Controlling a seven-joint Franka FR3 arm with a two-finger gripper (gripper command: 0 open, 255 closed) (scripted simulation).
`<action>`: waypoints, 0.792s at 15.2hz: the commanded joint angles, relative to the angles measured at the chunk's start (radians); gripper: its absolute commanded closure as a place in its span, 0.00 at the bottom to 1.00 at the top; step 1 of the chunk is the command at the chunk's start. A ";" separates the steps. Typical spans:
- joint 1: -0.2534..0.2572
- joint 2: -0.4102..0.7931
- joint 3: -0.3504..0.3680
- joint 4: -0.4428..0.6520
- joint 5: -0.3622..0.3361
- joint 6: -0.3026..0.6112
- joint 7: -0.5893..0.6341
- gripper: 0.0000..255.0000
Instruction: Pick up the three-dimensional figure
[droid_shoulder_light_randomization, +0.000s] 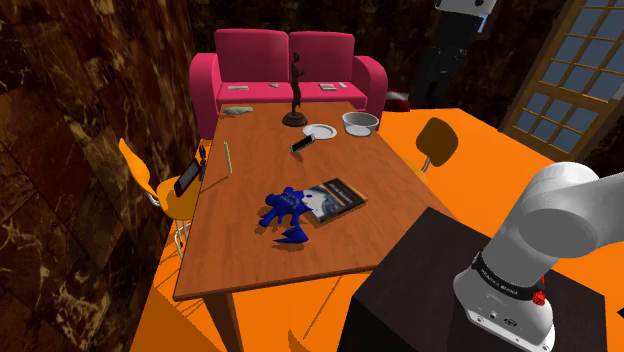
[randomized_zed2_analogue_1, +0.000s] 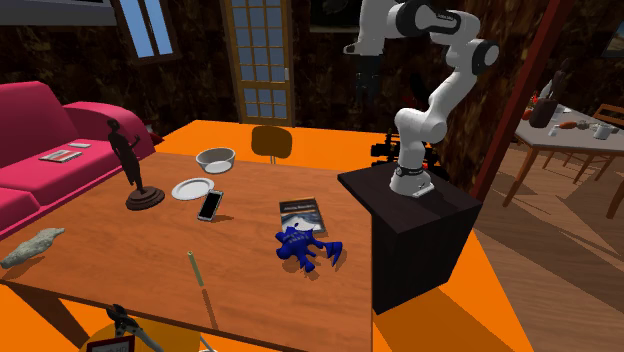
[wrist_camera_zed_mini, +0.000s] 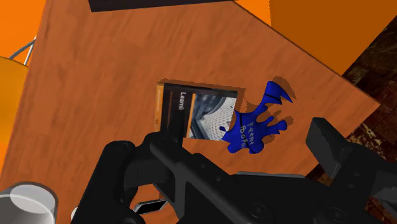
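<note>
Shoulder view, blue figure (droid_shoulder_light_randomization: 285, 213) touching book (droid_shoulder_light_randomization: 338, 197), table (droid_shoulder_light_randomization: 250, 170) centre

- Shoulder view: behind the stand (droid_shoulder_light_randomization: 420, 285), looking down the table (droid_shoulder_light_randomization: 250, 170) toward the sofa (droid_shoulder_light_randomization: 250, 55).
- Second exterior view: across the table, facing the arm (randomized_zed2_analogue_1: 440, 95).
- Wrist view: high overhead; all share the blue figure (wrist_camera_zed_mini: 251, 127).

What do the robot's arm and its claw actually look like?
The arm is a chain of rounded white segments with dark joints, mounted on a black box stand. A dark band with a small red mark rings its base. Its jaws are all black, made of two blocky fingers.
</note>
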 joint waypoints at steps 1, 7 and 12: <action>0.000 0.000 0.000 0.000 0.000 0.000 0.000 0.00; -0.005 0.055 0.084 -0.137 0.061 0.199 0.133 0.00; -0.005 0.151 0.155 -0.212 0.109 0.378 0.241 0.00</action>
